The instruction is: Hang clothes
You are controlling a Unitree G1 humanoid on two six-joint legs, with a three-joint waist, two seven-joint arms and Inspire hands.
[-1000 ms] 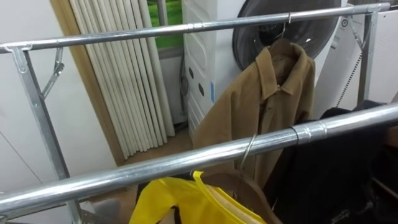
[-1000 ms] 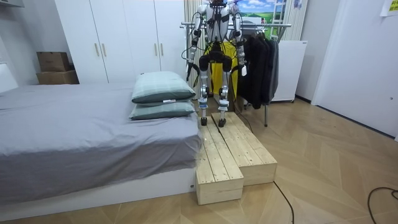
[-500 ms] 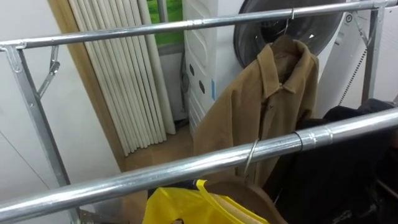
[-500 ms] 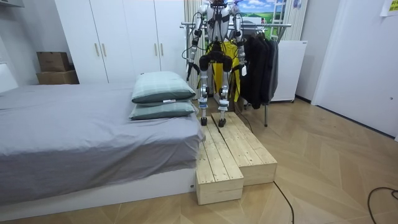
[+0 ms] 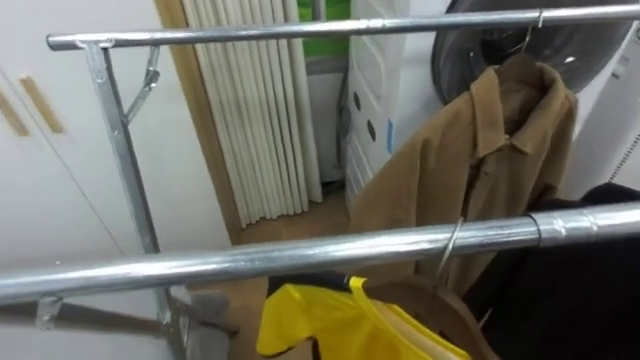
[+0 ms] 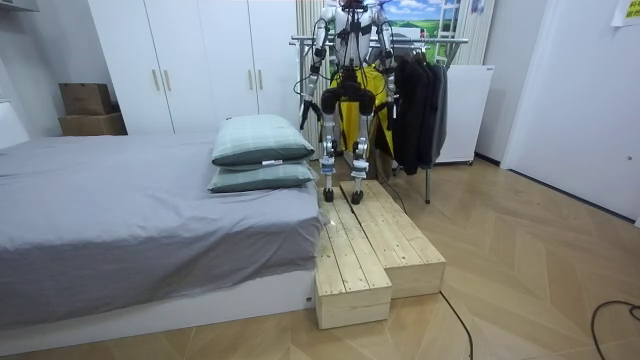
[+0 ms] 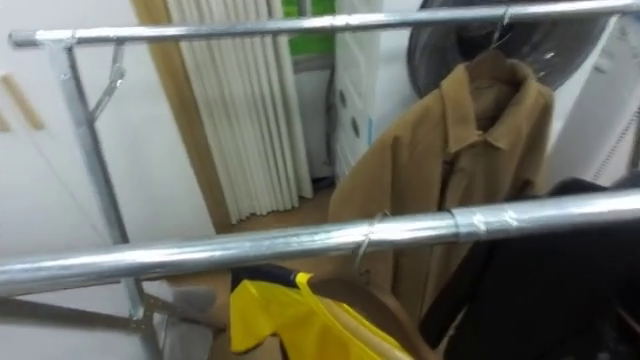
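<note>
The robot stands on a wooden platform (image 6: 380, 240) in front of a metal clothes rack (image 5: 120, 150). Dark clothes (image 5: 580, 290) fill the right end of its near rail (image 5: 300, 258), and a brown jacket (image 5: 470, 170) hangs on the far rail (image 5: 300, 31). The yellow garment (image 5: 330, 325) sits on a wooden hanger (image 5: 440, 300), whose wire hook (image 5: 450, 245) seems to be hooked over the near rail, so this piece looks hung. The left hand (image 6: 304, 95) and right hand (image 6: 388, 98) are low beside the body; they are open and hold nothing. I think letting go is already done.

Jacket (image 5: 340, 325) on near rail (image 5: 250, 262), coat (image 5: 470, 170) behind
</note>
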